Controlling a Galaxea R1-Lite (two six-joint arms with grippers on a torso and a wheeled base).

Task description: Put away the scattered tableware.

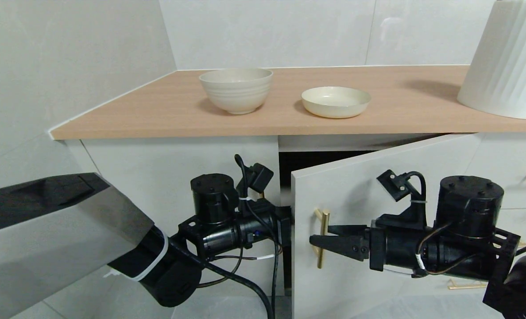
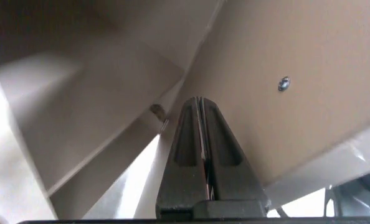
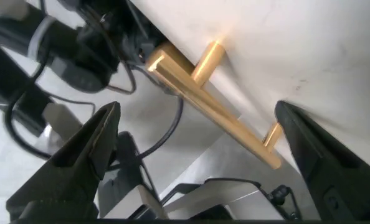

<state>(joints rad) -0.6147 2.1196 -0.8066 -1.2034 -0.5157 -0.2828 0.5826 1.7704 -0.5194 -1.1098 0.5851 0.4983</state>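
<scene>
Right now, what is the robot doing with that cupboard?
It is working on the cupboard door, which stands partly open. The right tool is open, with the gold handle between its two sides. The left tool is shut, its tip tucked behind the door's edge. A bowl and a shallow dish sit on the counter above, not yet put away.

i see my black left gripper (image 2: 199, 101), both fingers pressed flat together, no gap. tips sit close to a beige flat wooden panel (image 2: 309, 43) with one small silver screw (image 2: 284, 83). pale cabinet walls (image 2: 79, 93) alongside, small metal fitting (image 2: 155, 111) near the tips.
</scene>
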